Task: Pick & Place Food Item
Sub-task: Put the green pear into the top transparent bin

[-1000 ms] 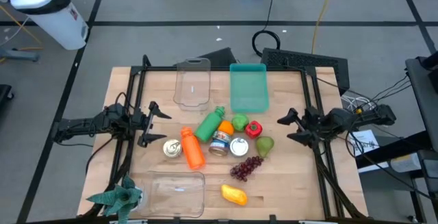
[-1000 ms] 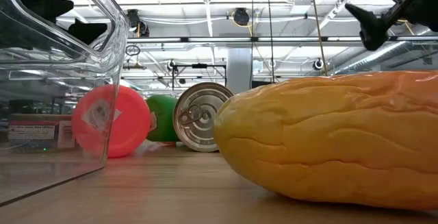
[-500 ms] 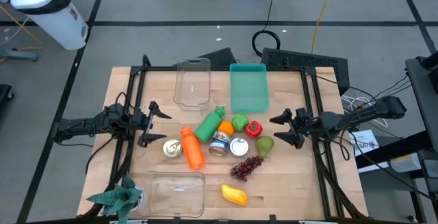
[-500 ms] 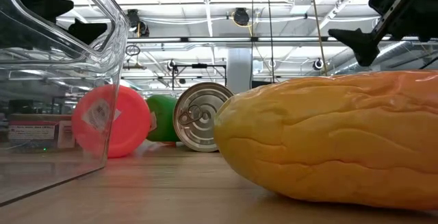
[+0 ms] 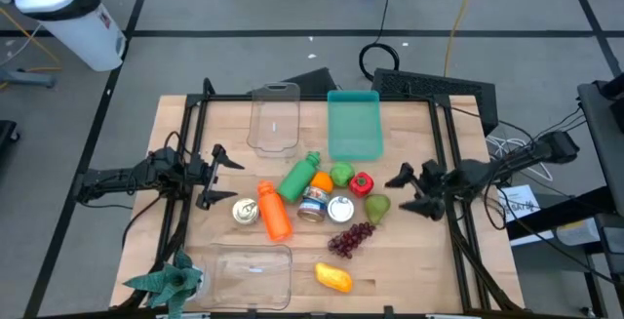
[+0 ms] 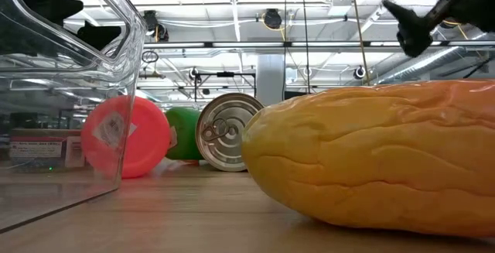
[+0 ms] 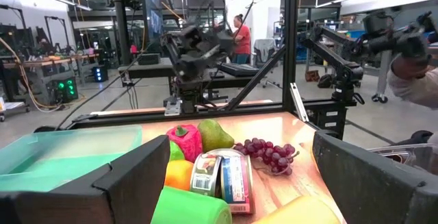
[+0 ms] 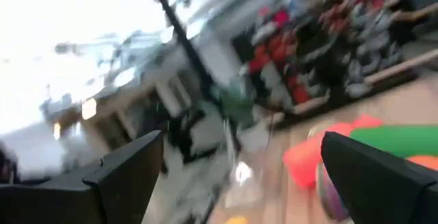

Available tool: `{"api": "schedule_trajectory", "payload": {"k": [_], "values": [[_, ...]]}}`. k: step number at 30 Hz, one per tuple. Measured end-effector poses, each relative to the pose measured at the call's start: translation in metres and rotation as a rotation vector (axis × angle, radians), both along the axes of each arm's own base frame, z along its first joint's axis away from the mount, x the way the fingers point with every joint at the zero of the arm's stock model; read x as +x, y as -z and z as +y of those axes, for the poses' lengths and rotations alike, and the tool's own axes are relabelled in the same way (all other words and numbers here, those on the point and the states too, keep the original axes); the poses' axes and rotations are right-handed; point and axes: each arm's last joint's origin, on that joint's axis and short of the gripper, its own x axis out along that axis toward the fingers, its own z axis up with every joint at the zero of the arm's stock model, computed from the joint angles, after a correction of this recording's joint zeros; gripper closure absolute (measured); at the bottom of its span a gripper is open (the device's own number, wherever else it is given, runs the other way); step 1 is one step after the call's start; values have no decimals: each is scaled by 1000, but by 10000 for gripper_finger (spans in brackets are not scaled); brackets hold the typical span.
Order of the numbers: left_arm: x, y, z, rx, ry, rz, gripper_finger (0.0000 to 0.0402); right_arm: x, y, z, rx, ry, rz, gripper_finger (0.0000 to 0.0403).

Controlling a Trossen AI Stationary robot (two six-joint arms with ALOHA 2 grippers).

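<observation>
The right gripper (image 5: 402, 192) is hovering with its fingers spread wide and gripping nothing, just beside the green pear (image 5: 377, 207) near the right side of the light wooden tabletop (image 5: 419, 260). The left gripper (image 5: 222, 176) is waiting at the left side, fingers likewise spread and empty. Food items are lying clustered in the middle: a red bell pepper (image 5: 362, 183), a green apple (image 5: 340, 174), a bunch of dark purple grapes (image 5: 351, 239), a small labelled tin can (image 5: 313, 204) whose writing is too small to read, a silver-lidded can (image 5: 340, 210), an orange plastic bottle (image 5: 274, 212) and a green plastic bottle (image 5: 299, 176). A yellow squash-like item (image 5: 333, 278) is sitting nearer the front edge, beside a clear plastic container (image 5: 252, 273). A teal plastic bin (image 5: 354, 124) and another clear plastic tub (image 5: 273, 117) are standing toward the back.
</observation>
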Motion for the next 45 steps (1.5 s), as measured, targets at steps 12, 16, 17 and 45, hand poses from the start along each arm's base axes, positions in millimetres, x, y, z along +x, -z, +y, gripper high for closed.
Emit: {"api": "schedule_trajectory", "payload": {"k": [12, 16, 17, 45], "values": [[0, 0, 0, 0, 0, 1, 36, 48, -35, 46, -382, 207, 655, 23], [0, 0, 0, 0, 0, 0, 36, 52, -3, 49, -420, 265, 916, 23], [0, 0, 0, 0, 0, -1, 36, 53, 3, 49, -410, 284, 963, 23], [0, 0, 0, 0, 0, 0, 36, 50, 81, 40, -204, 374, 909, 54]]}}
